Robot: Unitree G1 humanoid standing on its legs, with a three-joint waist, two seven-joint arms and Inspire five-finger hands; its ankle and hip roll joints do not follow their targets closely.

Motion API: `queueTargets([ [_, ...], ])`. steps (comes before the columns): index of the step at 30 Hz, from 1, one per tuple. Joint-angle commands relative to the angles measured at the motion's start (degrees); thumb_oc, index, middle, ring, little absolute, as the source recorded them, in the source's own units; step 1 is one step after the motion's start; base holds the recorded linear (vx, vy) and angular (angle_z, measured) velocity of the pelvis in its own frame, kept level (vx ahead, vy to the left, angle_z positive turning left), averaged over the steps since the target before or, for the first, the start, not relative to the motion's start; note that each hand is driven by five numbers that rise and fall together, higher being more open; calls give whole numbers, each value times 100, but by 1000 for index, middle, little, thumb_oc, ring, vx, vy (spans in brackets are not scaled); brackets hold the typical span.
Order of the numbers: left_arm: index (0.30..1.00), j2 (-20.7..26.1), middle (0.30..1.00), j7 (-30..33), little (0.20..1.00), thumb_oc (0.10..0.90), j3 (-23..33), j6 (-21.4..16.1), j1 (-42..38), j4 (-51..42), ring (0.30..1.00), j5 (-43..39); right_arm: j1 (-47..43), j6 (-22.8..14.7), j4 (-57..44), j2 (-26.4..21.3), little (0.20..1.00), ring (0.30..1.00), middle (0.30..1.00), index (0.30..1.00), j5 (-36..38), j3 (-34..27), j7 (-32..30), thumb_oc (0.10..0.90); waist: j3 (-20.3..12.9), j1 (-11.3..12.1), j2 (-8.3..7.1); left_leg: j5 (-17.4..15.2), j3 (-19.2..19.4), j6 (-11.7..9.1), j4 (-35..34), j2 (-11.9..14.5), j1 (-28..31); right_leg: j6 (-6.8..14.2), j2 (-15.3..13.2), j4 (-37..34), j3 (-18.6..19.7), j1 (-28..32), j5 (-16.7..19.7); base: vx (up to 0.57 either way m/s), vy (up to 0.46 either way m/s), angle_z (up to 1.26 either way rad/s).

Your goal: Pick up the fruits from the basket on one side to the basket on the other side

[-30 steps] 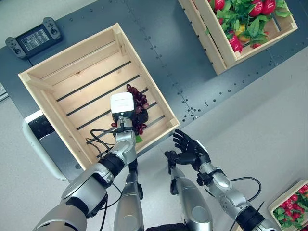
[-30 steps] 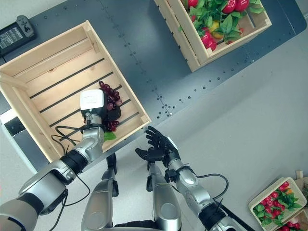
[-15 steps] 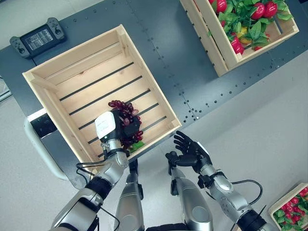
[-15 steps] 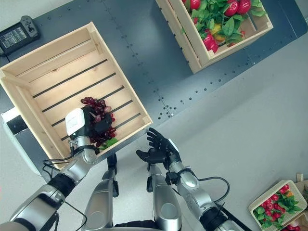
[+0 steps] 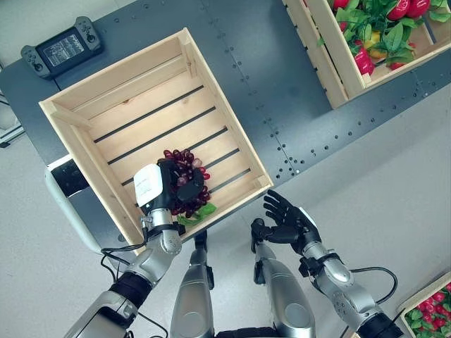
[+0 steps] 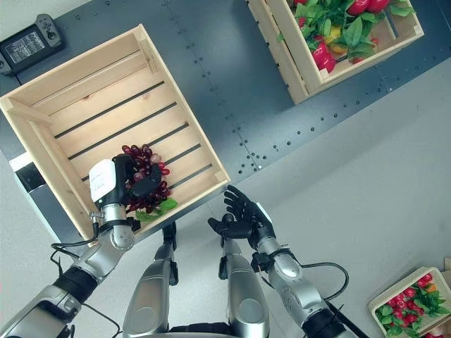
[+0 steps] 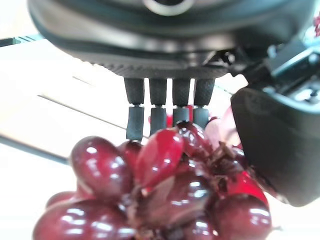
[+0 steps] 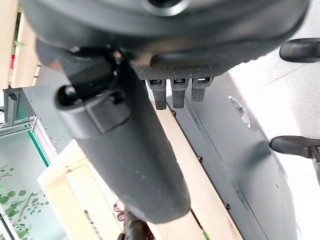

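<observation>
A bunch of dark red grapes [image 5: 184, 176] with a green leaf sits in my left hand [image 5: 168, 191], whose fingers and thumb curl round it. The hand holds the bunch over the near corner of the empty pale wooden crate [image 5: 225, 105] on the left. Up close, the grapes [image 7: 160, 185] press against the fingers [image 7: 165, 110] and the thumb [image 7: 275, 145]. A second wooden crate [image 5: 331, 63] at the far right holds red fruits among green leaves [image 5: 380, 35]. My right hand [image 5: 289, 222] hovers open over the grey floor, near the left crate's near corner.
Both crates stand on a dark grey platform [image 5: 282, 105]. A black handheld controller [image 5: 63, 48] lies at its far left end. A small crate of red fruits [image 5: 430, 306] sits on the floor at the lower right. A white rail [image 5: 63, 218] curves along the platform's left side.
My left hand closed on the grapes on the crate floor, then drew back toward the crate's near corner with the bunch. The right hand kept its pose. The camera shifted a little.
</observation>
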Motion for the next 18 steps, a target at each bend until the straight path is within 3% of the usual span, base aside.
queueTargets([
  [1, 300, 57, 300, 894, 300, 400, 465, -1043, -155, -818, 300, 534, 341, -363, -942, -315, 900, 900, 900, 900, 83, -241, 281, 800, -67, -52, 134, -380, -127, -40, 331, -126, 50, 31, 33, 448, -174, 1, -189, 0, 0, 0],
  [2, 300, 37, 300, 1091, 300, 400, 613, -1365, -79, -1035, 300, 639, 401, -424, -958, -290, 900, 900, 900, 900, 63, -276, 312, 800, -67, -39, 135, -386, -131, -42, 279, -125, 135, 31, 32, 414, -171, 76, -194, 0, 0, 0],
  [4, 300, 2, 300, 1157, 300, 400, 690, -1469, -39, -1163, 300, 645, 430, -467, -964, -277, 900, 900, 900, 900, 54, -282, 319, 800, -67, -27, 136, -392, -132, -47, 252, -123, 188, 29, 28, 395, -176, 133, -206, 0, 0, 0],
  [5, 300, -27, 300, 1241, 300, 400, 829, -1805, 47, -1351, 300, 632, 470, -501, -988, -254, 900, 900, 900, 900, 27, -310, 321, 800, -67, -1, 148, -392, -137, -56, 166, -122, 324, 29, 25, 344, -191, 269, -222, 0, 0, 0],
  [6, 300, -32, 300, 1207, 300, 400, 841, -1807, 60, -1364, 300, 604, 474, -507, -988, -253, 900, 900, 900, 900, 23, -308, 320, 800, -67, 0, 149, -388, -136, -57, 147, -122, 348, 30, 25, 333, -193, 291, -222, 9, 9, 4],
  [7, 300, -92, 300, 1272, 300, 400, 1004, -2162, 129, -1620, 300, 592, 515, -543, -1026, -213, 900, 900, 900, 900, -22, -359, 307, 800, -67, 23, 167, -386, -139, -62, 33, -126, 540, 29, 16, 258, -209, 482, -233, 8, 10, 4],
  [10, 300, -190, 300, 1246, 300, 400, 1198, -2608, 261, -1939, 300, 540, 602, -625, -1111, -165, 900, 900, 900, 900, -55, -433, 279, 800, -146, 46, 183, -382, -151, -63, -104, -135, 726, 35, 4, 168, -224, 670, -242, 21, 11, 4],
  [18, 300, -410, 300, 461, 300, 400, 1669, -3348, 844, -2810, 300, -175, 960, -653, -1526, -25, 900, 900, 900, 900, -143, -996, 161, 800, -895, 53, 238, -361, -269, -89, -461, -150, 1225, 84, -53, -230, -233, 1282, -157, 70, 21, 12],
])
